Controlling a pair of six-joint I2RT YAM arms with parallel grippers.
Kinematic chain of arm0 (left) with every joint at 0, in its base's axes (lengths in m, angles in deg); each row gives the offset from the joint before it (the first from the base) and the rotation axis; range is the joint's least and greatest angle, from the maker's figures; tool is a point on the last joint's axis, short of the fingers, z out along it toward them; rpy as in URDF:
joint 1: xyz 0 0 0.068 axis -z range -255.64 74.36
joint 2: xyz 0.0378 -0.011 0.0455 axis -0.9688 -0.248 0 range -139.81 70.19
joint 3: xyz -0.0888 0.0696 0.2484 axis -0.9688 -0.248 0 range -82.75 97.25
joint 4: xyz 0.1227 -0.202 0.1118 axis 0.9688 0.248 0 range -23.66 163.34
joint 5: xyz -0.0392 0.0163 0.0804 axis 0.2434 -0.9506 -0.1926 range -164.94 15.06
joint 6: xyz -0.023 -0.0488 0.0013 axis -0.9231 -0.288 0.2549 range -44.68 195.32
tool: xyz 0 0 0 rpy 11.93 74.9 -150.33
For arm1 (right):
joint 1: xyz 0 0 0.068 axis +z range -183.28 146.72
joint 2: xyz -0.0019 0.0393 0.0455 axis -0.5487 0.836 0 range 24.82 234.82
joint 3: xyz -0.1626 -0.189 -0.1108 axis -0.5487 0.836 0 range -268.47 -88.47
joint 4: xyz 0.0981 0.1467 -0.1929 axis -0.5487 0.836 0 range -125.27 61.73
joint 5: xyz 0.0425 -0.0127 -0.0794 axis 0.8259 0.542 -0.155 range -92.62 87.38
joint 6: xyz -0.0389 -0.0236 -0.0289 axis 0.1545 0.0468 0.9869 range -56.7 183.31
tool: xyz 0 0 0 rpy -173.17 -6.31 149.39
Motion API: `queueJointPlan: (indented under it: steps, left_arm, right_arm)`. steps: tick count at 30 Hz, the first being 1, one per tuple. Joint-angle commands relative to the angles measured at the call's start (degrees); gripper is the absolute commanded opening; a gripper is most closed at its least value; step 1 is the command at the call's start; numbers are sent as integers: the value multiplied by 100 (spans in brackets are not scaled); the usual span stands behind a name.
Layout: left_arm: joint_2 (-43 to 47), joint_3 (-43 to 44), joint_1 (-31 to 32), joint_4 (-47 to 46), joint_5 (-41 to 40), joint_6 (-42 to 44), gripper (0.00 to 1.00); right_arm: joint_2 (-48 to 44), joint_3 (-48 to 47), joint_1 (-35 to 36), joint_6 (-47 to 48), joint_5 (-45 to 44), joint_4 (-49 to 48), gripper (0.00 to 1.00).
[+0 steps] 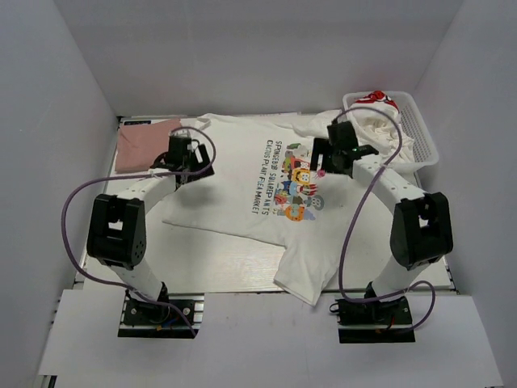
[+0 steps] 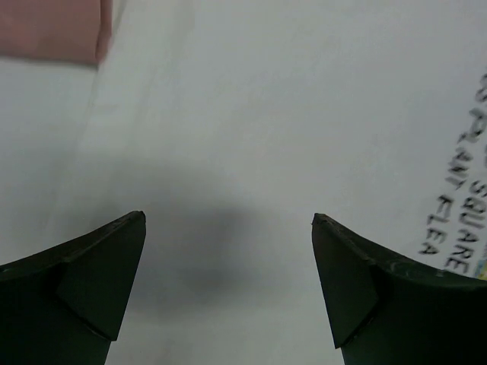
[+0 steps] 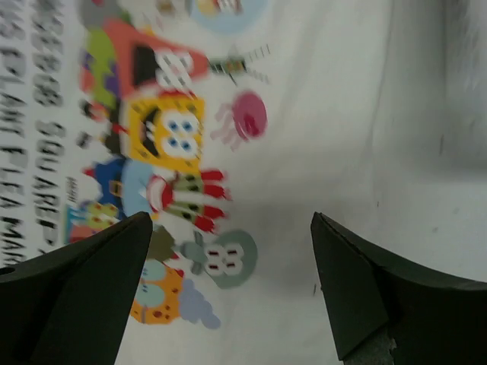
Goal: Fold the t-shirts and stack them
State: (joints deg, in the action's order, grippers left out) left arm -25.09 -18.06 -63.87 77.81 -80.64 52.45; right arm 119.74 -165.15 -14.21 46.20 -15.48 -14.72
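Two tees lie out on the counter (image 1: 218, 265): one white cartoon tee (image 1: 242, 194) spread flat in the middle, and one pink tee (image 1: 144, 145) folded at the far left corner. One basket (image 1: 422, 125) sits far right, holding crumpled white cloth (image 1: 380, 129) with a red print; I cannot count the pieces. My left claw (image 2: 228, 220) gapes wide and empty over the cartoon tee's plain side, my right claw (image 3: 228, 220) likewise over the print.
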Motion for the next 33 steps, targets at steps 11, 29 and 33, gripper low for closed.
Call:
queueJointPlan:
  steps: [11, 29, 33]
  left_arm:
    - [-359, -1018, -70, 909, -239, -1210, 100]
    - [2039, -1504, 1, 3618, -915, -2311, 100]
    - [2172, -1144, 1, 3284, -986, -2099, 100]
  right_arm:
    - [1064, 312, 53, -338, 837, 564, 91]
    - [232, 857, 1073, -188, 1225, 38, 91]
    - [-333, 866, 993, -373, 1024, -254, 91]
